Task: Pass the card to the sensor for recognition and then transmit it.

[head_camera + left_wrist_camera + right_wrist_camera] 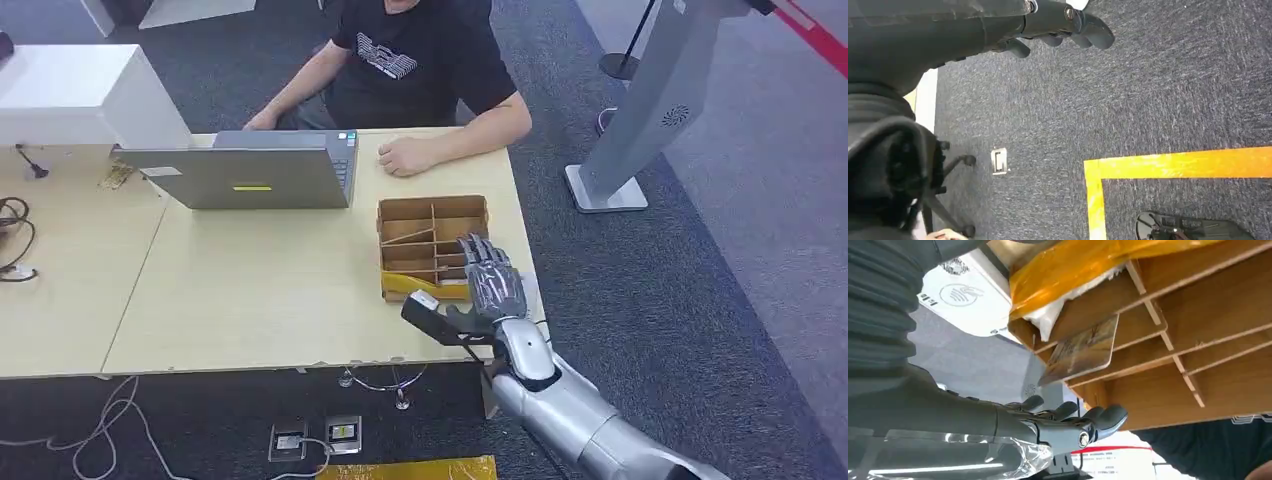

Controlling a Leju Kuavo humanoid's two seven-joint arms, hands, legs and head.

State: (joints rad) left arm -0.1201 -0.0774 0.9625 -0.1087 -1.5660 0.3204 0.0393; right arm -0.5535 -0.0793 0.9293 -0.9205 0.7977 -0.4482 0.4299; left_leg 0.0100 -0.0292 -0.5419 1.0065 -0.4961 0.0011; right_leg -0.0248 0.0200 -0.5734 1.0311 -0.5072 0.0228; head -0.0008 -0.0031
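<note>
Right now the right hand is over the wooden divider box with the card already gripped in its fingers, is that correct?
Not quite: the right hand is over the wooden divider box, but the card sits in a slot, ungripped, as the right wrist view shows.

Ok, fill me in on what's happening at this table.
The right robot hand hovers with spread fingers over the brown divided wooden box at the table's right end, reaching for a card standing in one slot. Nothing is held yet. The left robot hand hangs over the carpet. A person sits behind a grey laptop.
</note>
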